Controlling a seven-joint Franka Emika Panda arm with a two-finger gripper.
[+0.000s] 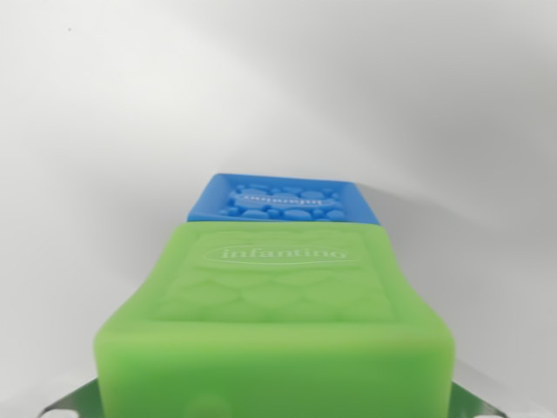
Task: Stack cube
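A green soft cube (277,305) with raised "infantino" lettering fills the lower half of the wrist view, very close to the camera. My gripper (274,402) is shut on it; only metal finger parts (68,404) show at the cube's lower left and lower right corners. Just beyond the green cube lies a blue cube (283,200) with a bubbled top face, its near part hidden by the green one. Whether the two cubes touch cannot be told.
A plain white surface (104,131) surrounds both cubes, with a soft shadow to the wrist view's right of the blue cube.
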